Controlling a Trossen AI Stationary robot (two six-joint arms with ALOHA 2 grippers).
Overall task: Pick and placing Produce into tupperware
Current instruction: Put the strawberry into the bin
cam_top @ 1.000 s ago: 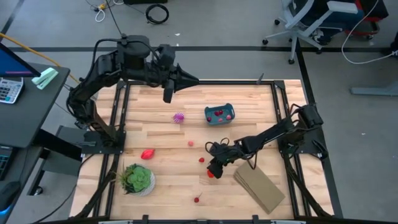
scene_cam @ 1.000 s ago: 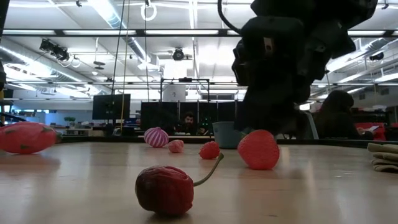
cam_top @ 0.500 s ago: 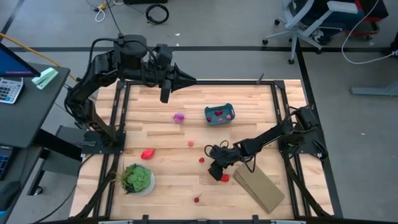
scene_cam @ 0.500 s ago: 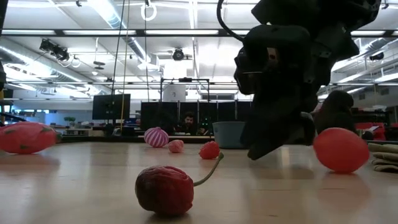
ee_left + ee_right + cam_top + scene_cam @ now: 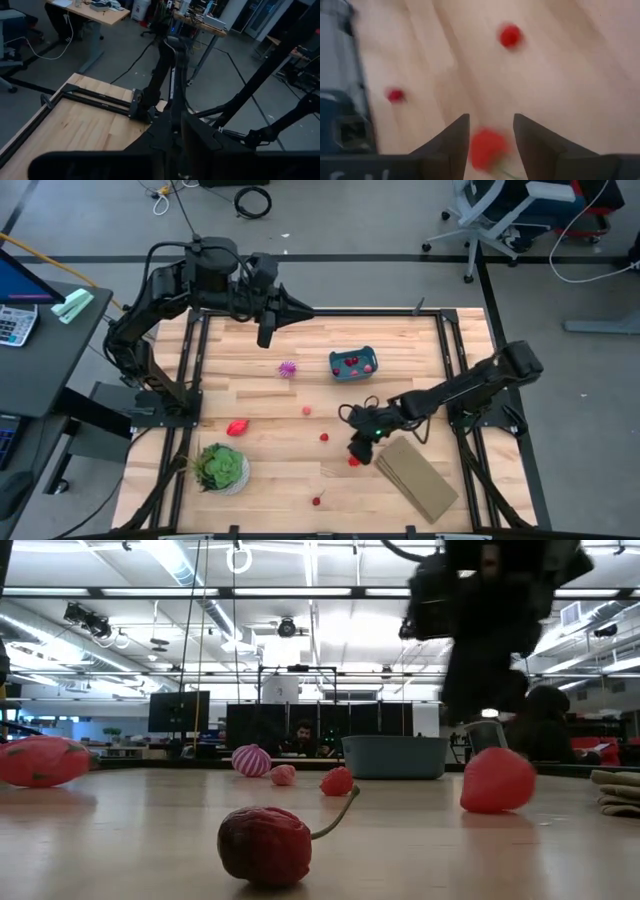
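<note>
The teal tupperware (image 5: 334,364) stands right of the table's middle toward the far edge, with some red produce in it. Loose produce lies on the wood: a spiky purple piece (image 5: 289,368), a pink one (image 5: 307,410), a small red one (image 5: 324,437), a long red one (image 5: 237,426) and a stemmed one (image 5: 317,501). A round red piece (image 5: 353,462) rests on the table just under my right gripper (image 5: 357,450). That gripper hangs open above the piece (image 5: 487,147), with one finger on either side of it and clear of it. My left gripper (image 5: 312,308) waits nearly shut, high over the middle of the far edge.
A green plant in a white pot (image 5: 221,468) stands at the near left. A flat tan block (image 5: 417,478) lies just right of my right gripper. Black frame rails (image 5: 452,370) border the table. Bare wood lies between the loose pieces and the tub.
My right gripper has risen off the table and shifted a little toward the right edge. The round red piece beneath it rolled away toward the right, then came back part of the way. It now lies on the wood, free of the fingers.
</note>
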